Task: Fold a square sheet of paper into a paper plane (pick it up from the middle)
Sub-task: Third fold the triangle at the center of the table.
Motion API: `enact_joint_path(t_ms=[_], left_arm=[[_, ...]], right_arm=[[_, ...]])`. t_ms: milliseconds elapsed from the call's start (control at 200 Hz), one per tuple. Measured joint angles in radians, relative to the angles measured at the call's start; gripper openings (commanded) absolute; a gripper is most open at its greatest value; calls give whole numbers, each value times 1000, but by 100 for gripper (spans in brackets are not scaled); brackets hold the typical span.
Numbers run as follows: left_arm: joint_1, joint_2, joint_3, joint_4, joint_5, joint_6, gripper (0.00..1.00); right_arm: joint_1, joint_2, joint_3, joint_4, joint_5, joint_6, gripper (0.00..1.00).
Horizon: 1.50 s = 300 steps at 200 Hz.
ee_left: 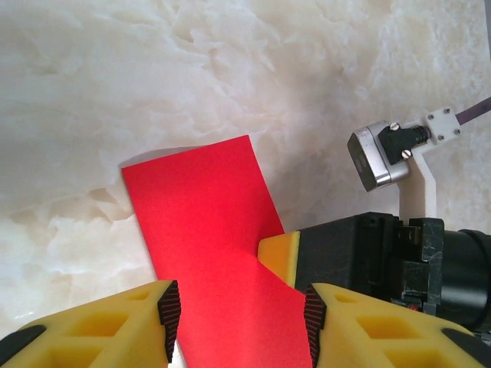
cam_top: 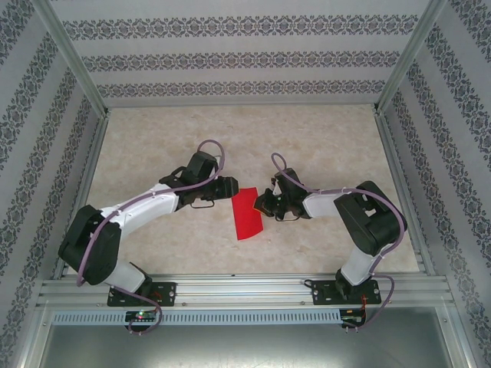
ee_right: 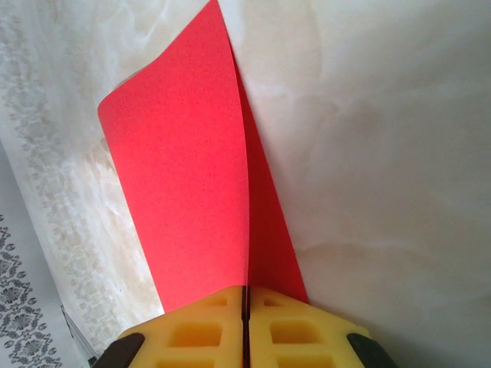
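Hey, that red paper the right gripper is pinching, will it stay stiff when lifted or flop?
Probably floppy: the red paper curls over itself where the right gripper pinches its edge. Likely light, since that single pinch lifts a flap. It might slide on the smooth table if pushed.

Beige marble-look table [cam_top: 307,138]; floral-striped walls [cam_top: 238,54] on three sides of it, aluminium rail [cam_top: 245,290] along its near edge.
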<state>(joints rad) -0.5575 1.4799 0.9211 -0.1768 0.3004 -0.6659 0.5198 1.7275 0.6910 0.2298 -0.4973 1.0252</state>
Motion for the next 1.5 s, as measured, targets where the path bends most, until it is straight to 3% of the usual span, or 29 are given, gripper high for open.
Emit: enact_joint_path(t_ms=[415,704,819,964,1029,1334,1499], left_arm=[[-6,-190,-101,-6,-103,30,53],[-20,-241,-151,23,-153,68,54],[-57,-279,-202,76,-166,106,61],[-77,-293,-219,80,-187,111,81],[-77,-293,-219,78,-205,105,85],[-88,-331,-244,137,-194,151,84],[-206,-314,-259,151,-208,262,79]], right_arm=[[0,0,0,5,14,21,9],[0,-3,1,-5,29,28,8],[0,-6,1,-10,37,39,8],[2,-6,2,-14,44,50,8],[2,-6,3,-17,47,52,8],[16,-13,8,-24,63,72,8],[15,-13,18,-32,63,77,8]])
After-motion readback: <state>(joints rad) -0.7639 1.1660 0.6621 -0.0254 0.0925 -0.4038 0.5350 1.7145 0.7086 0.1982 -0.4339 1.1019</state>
